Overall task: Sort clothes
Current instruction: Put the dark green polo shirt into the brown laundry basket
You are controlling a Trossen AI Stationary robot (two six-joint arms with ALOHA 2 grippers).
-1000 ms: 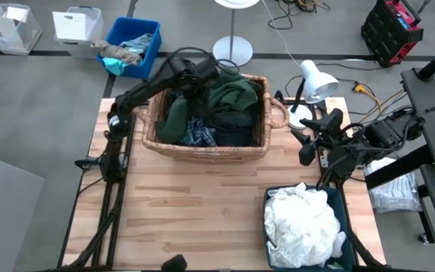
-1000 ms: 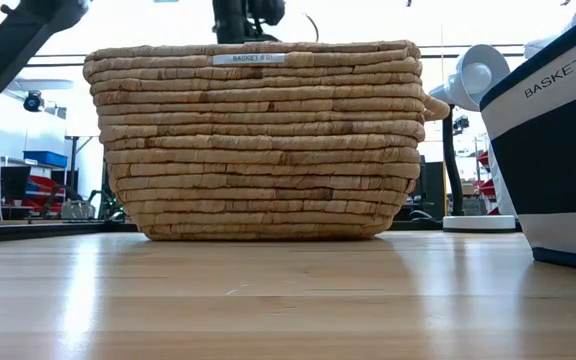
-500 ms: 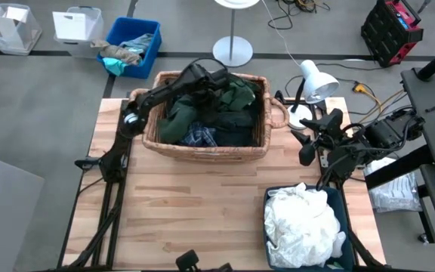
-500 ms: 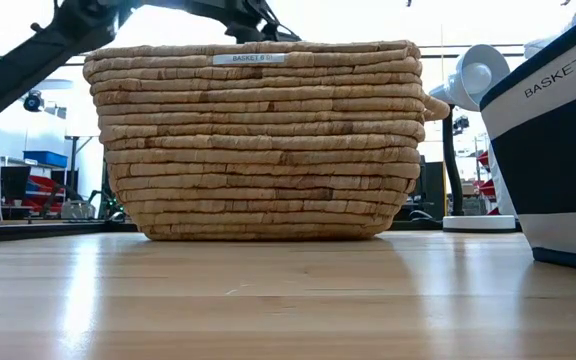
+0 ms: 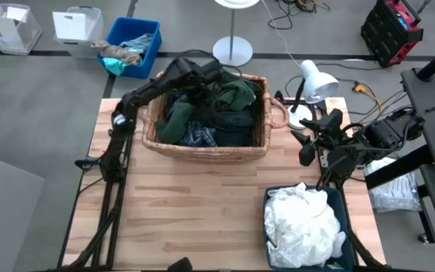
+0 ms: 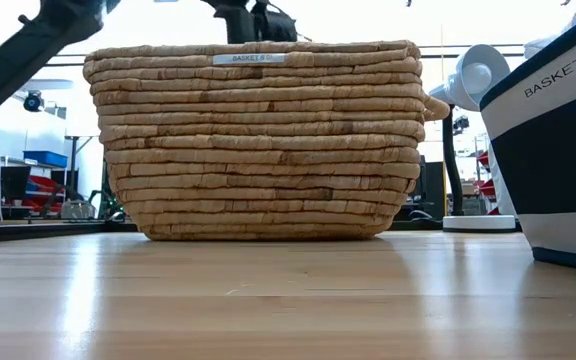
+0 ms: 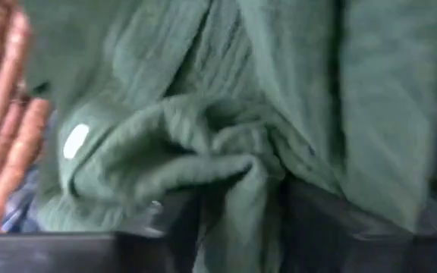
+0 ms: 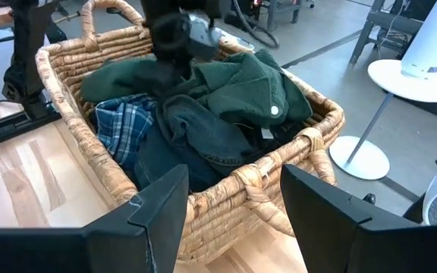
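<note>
Left gripper (image 5: 211,75) over wicker basket (image 5: 206,149), fingers parted around dark green garment (image 5: 236,94); right gripper (image 5: 306,143) open, idle beside basket.

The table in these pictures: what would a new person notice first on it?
First, the big wicker basket at the table's far side, full of dark clothes, with a dark green garment on top. The left gripper reaches into it, right at that green cloth. Then the navy bin at the near right corner, heaped with white clothes; the right gripper waits open beside the basket.
</note>
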